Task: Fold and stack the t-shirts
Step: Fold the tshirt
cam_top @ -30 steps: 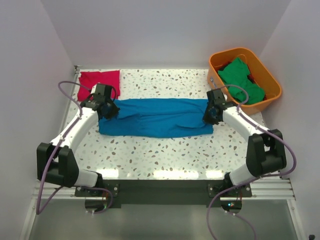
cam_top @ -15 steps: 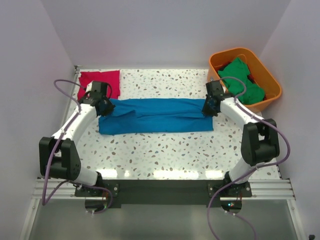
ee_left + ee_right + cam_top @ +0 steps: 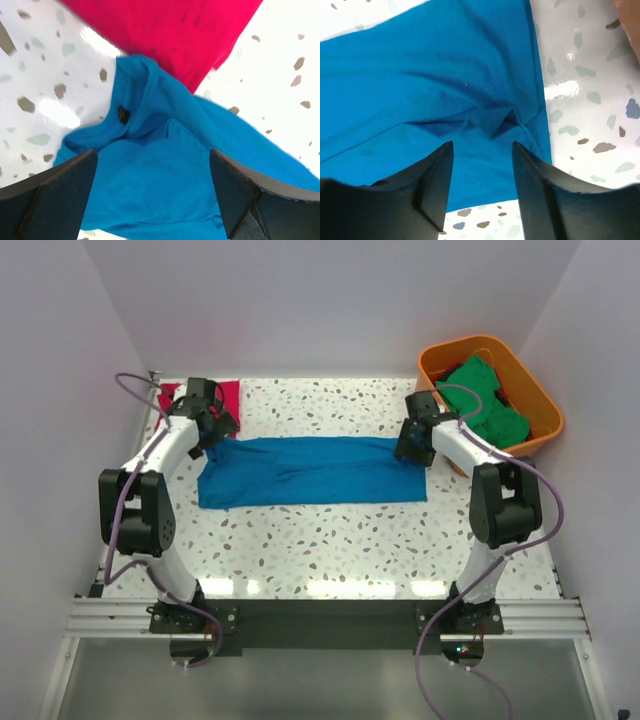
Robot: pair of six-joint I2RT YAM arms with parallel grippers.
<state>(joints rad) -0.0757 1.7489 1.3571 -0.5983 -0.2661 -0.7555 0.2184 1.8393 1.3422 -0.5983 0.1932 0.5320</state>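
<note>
A bright blue t-shirt [image 3: 312, 470] lies as a long folded band across the table's middle. My left gripper [image 3: 213, 430] hovers over its far left corner, jaws wide open, blue cloth [image 3: 155, 190] lying loose below them. My right gripper [image 3: 412, 447] stands open above the shirt's far right corner [image 3: 485, 120], holding nothing. A folded crimson t-shirt [image 3: 226, 393] lies at the back left, partly hidden by the left arm, its edge [image 3: 175, 35] touching the blue one. Green t-shirts [image 3: 484, 400] fill the bin.
An orange plastic bin [image 3: 535, 390] sits at the back right, just beyond the right arm. Speckled tabletop [image 3: 320, 540] shows in front of the blue shirt. Pale walls enclose the table on three sides.
Both grippers carried the blue shirt's corners toward the back, flattening the band, then opened and let go. Both arms now reach farther back.
</note>
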